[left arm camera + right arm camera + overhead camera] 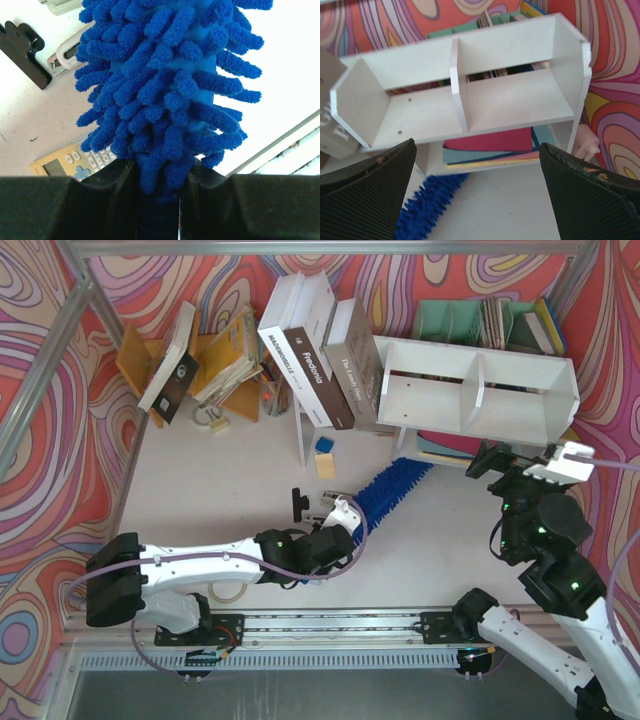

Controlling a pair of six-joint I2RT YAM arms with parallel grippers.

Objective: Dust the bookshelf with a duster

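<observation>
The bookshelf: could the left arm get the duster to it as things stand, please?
Probably yes: the left gripper is shut on the duster, whose head lies near the bookshelf's lower left corner; the open right gripper hovers farther right.

Top external: high above and behind the near edge, looking down over the whole worktop (pixel 200 500). Left wrist: pressed close, looking along the duster (pixel 170 90) toward its tip. Right wrist: near, facing the bookshelf (pixel 510 102) front. Shares bookshelf and duster tip with the overhead view.
</observation>
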